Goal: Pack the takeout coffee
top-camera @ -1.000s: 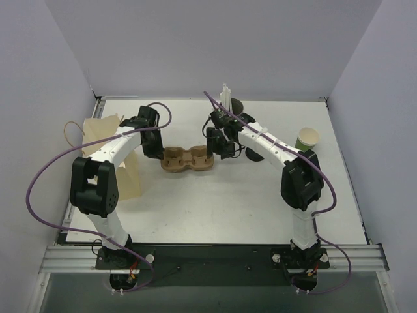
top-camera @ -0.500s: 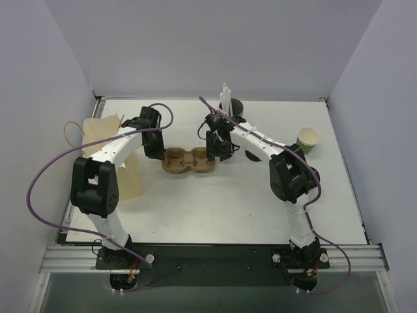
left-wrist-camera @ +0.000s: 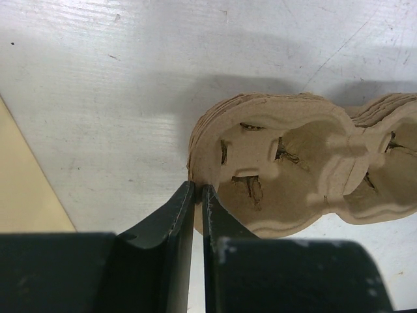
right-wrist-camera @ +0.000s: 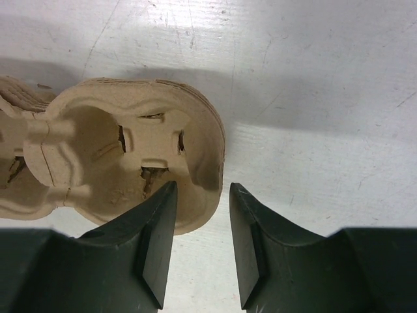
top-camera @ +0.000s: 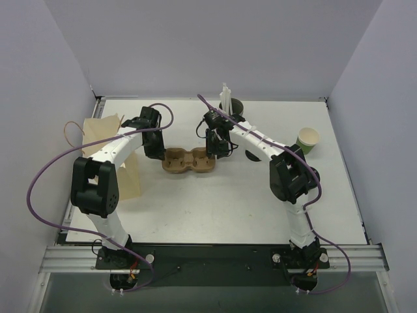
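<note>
left gripper (left-wrist-camera: 197,189) pinches the cup carrier (left-wrist-camera: 293,176) by its rim, likely steadying it; right gripper (right-wrist-camera: 202,189) straddles the opposite rim, fingers spread. green cup (top-camera: 307,139) stands apart, right of frame.

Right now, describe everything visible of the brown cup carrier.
The cup carrier is brown moulded pulp with two round wells with slit tabs, both empty. Its layered edges suggest a nested stack. It lies flat on the white table, mid-table. The left hand pinches its left rim; the open right hand straddles its right rim.
</note>
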`<state>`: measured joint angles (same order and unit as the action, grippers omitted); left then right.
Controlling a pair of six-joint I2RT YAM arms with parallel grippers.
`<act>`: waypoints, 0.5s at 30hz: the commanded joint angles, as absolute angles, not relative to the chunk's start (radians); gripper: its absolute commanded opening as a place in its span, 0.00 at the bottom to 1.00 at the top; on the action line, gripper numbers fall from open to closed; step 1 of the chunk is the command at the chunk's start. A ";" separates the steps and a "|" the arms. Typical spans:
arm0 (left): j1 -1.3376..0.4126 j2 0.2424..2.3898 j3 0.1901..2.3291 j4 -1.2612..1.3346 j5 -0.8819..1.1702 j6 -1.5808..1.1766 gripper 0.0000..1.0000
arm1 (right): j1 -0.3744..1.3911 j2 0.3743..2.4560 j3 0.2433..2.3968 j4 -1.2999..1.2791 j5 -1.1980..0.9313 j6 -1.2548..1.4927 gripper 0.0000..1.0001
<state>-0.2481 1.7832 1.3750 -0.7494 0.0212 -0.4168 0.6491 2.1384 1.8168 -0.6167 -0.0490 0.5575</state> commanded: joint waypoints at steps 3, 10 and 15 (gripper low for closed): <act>-0.253 1.764 1.419 -0.744 0.009 -0.413 0.00 | 0.655 2.145 1.855 -0.658 -0.029 0.558 0.32; -0.255 1.770 1.422 -0.746 0.009 -0.410 0.00 | 0.657 2.155 1.856 -0.661 -0.034 0.558 0.31; -0.253 1.770 1.420 -0.747 0.008 -0.408 0.00 | 0.655 2.164 1.858 -0.661 -0.035 0.557 0.30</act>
<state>-0.2481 1.7832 1.3769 -0.7509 0.0196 -0.4152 0.6495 2.1426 1.8210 -0.6182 -0.0494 0.5571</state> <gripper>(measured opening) 0.171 0.302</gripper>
